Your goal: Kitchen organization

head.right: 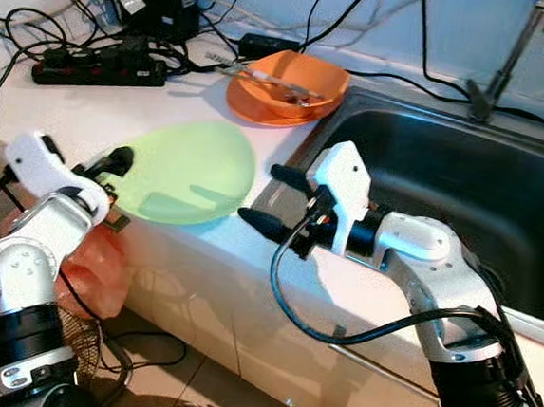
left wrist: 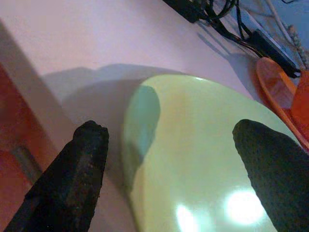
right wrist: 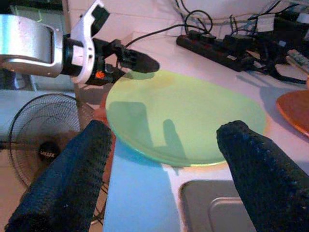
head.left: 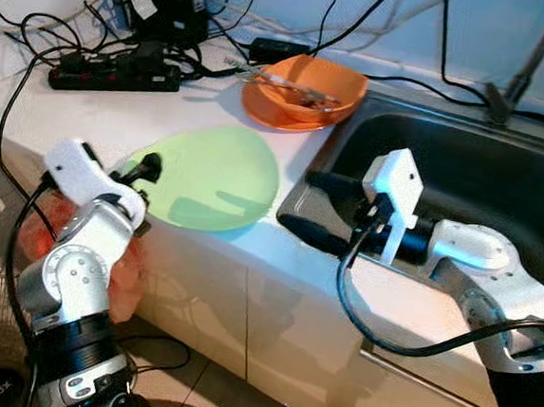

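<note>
White surface [head.left: 99, 112], green plate [head.left: 219, 178] by the sink [head.left: 465, 173]; left gripper [left wrist: 174, 159] spread astride its rim; right gripper [right wrist: 164, 159] spread, near; I'd pinch the rim squarely.

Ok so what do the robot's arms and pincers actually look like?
Both arms are silver metal with rounded joints and black bands near the base. Each wrist carries a white angular block. Loose black cables loop along both arms. The left pincer and right pincer each have two long black fingers with a textured surface.
</note>
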{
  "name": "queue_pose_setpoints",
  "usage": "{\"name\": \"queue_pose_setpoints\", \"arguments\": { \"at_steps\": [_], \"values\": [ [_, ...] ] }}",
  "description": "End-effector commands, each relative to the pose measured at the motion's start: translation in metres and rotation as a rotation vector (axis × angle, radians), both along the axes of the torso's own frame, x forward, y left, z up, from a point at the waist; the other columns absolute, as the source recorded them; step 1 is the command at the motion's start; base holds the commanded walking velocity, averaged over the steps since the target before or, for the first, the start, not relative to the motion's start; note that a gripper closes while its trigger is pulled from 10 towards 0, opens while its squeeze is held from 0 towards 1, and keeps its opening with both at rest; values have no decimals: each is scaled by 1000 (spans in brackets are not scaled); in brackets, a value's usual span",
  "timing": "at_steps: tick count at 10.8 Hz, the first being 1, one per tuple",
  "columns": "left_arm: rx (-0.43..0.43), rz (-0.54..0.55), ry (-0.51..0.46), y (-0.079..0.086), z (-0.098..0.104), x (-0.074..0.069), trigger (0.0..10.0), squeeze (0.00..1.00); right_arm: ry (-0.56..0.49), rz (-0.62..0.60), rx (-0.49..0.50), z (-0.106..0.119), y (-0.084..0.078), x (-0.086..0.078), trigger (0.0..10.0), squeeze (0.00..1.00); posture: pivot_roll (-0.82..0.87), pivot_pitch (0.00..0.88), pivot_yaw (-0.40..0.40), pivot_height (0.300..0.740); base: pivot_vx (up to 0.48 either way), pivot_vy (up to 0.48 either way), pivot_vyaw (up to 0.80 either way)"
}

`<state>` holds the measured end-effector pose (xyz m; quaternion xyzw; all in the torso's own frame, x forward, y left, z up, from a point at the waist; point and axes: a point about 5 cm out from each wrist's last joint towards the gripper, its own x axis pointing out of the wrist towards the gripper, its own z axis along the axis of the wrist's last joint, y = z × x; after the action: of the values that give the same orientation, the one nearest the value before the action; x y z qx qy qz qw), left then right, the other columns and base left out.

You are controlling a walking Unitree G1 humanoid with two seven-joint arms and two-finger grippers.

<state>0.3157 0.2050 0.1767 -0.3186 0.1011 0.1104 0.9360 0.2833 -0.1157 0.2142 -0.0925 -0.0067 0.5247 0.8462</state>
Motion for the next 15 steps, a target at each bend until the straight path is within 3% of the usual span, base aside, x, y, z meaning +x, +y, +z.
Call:
{"name": "queue_pose_setpoints", "arguments": {
  "at_steps": [1, 5, 9, 13, 15],
  "values": [
    [-14, -49, 22, -9, -3, 2, 10000, 0, -24, 8, -16, 1, 0, 0, 10000, 0, 128, 58, 63, 740, 0, 0, 0],
    [-72, -72, 41, -13, -9, 6, 10000, 0, -30, 7, -23, 0, 1, 1, 10000, 0, 126, 54, 67, 740, 0, 0, 0],
    [-287, -147, 50, -33, -17, 21, 10000, 0, -16, 46, -36, 2, -2, -4, 10000, 0, 109, 52, 69, 740, 0, 0, 0],
    [-492, -192, 26, -47, -22, 26, 10000, 0, -17, 26, -77, 1, -8, -2, 10000, 0, 100, 51, 74, 740, 0, 0, 0],
    [-535, -275, 57, -58, -25, 24, 10000, 0, -14, 23, -81, 0, -10, -2, 10000, 0, 102, 50, 76, 740, 0, 0, 0]
  ]
}}
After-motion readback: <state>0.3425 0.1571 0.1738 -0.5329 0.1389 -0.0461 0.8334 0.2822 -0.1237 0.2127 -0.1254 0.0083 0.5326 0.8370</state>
